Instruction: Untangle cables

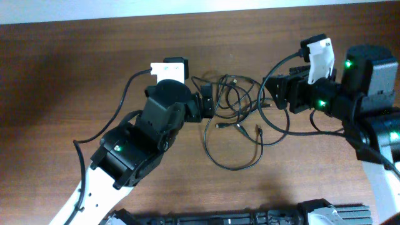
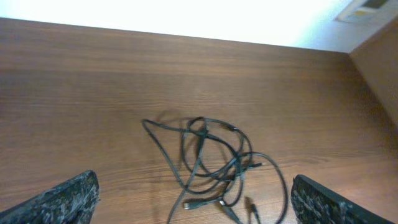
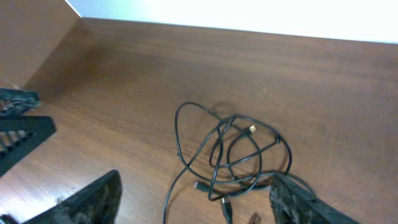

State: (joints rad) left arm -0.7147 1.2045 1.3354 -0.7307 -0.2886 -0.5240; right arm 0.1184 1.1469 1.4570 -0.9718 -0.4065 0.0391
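Cables [image 1: 234, 109] in loose tangle on desk [image 1: 75, 62]. My left end effector [image 1: 206, 103] just beside them, jaws wide apart; my right end effector [image 1: 279, 94] opposite, jaws apart.

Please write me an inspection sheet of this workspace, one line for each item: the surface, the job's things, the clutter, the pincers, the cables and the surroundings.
Surface: brown wooden table, no stains seen.
Job's things: thin black cables in one tangle of loose loops, lying on the table between the two arms; several plug ends show, one metallic.
Clutter: nothing seen.
Pincers: left pincer open, holding nothing; right pincer open, holding nothing; both hang near the tangle.
Cables: thick arm wires arc from each wrist camera; whether the right one touches the tangle cannot be told.
Surroundings: white wall beyond the table's far edge.
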